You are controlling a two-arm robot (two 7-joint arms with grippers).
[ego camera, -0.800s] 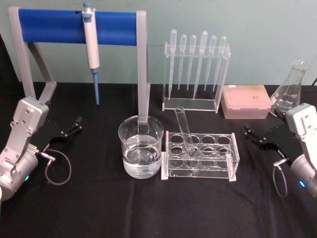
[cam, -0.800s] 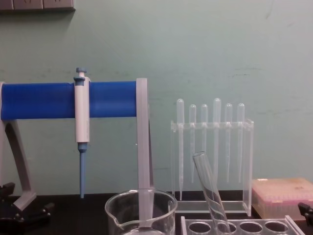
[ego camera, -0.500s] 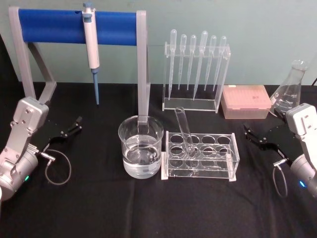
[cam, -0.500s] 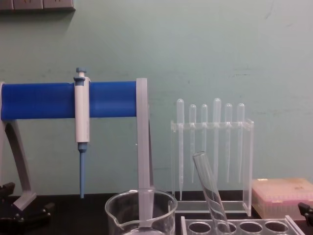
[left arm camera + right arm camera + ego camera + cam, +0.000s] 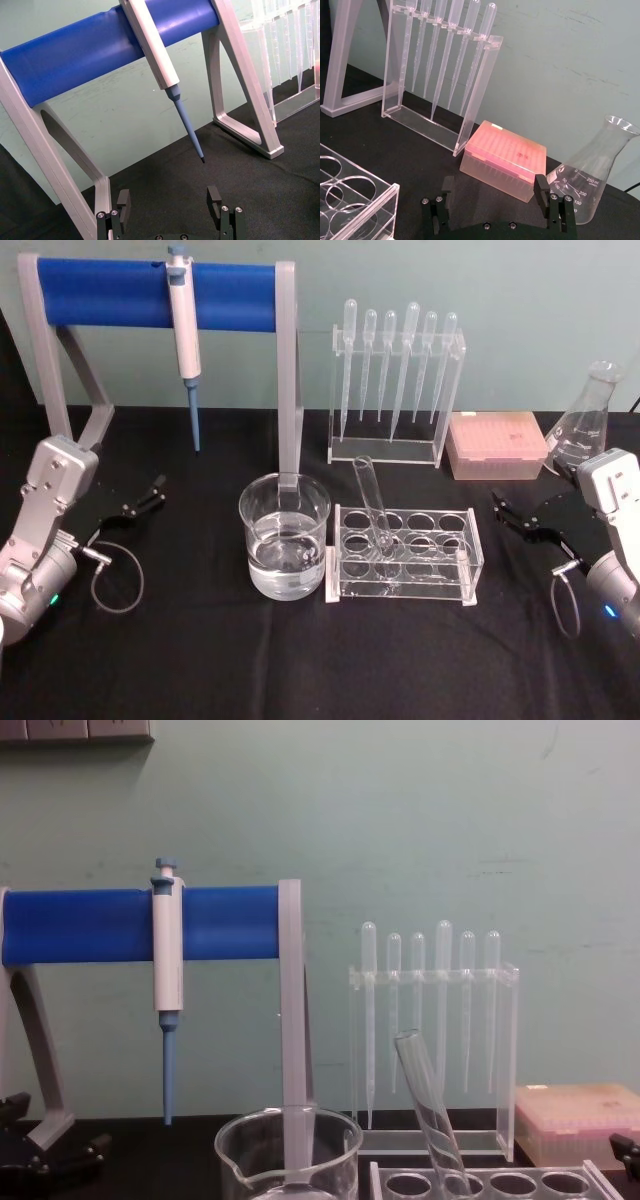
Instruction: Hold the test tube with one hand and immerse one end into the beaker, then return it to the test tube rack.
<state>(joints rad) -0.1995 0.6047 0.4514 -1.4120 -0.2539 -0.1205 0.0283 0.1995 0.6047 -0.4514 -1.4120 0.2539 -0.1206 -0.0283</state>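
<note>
1. Your test tube (image 5: 372, 502) stands in the clear test tube rack (image 5: 472, 550) at mid-table, seated in a hole toward the rack's left end and leaning, with its open rim tipped up and to the left
2. In the chest view the test tube (image 5: 430, 1112) rises at a slant out of the rack's top plate, in front of the pipette stand
3. The beaker (image 5: 252, 530) sits just beside the rack's left end, partly filled with clear liquid; I can read no writing on it
4. Your left gripper (image 5: 145, 495) rests low at the table's left side, well apart from the beaker; in the left wrist view (image 5: 168, 197) its jaws stand spread wide with nothing between them
5. Your right gripper (image 5: 503, 510) sits low at the right, near the rack's right end but not touching it; in the right wrist view (image 5: 493, 185) its jaws are also parted and hold nothing
6. Behind, a white-and-blue pipettor (image 5: 184, 330) hangs on the blue bar of a grey stand (image 5: 110, 292), and six bulb-topped pipettes (image 5: 395, 370) hang in a clear stand
7. A pink tip box (image 5: 497, 445) lies at the back right, and beside it stands a conical flask (image 5: 592, 180) printed with "250 ml", "200" and "150"
8. Everything rests on a black cloth (image 5: 200, 660)
</note>
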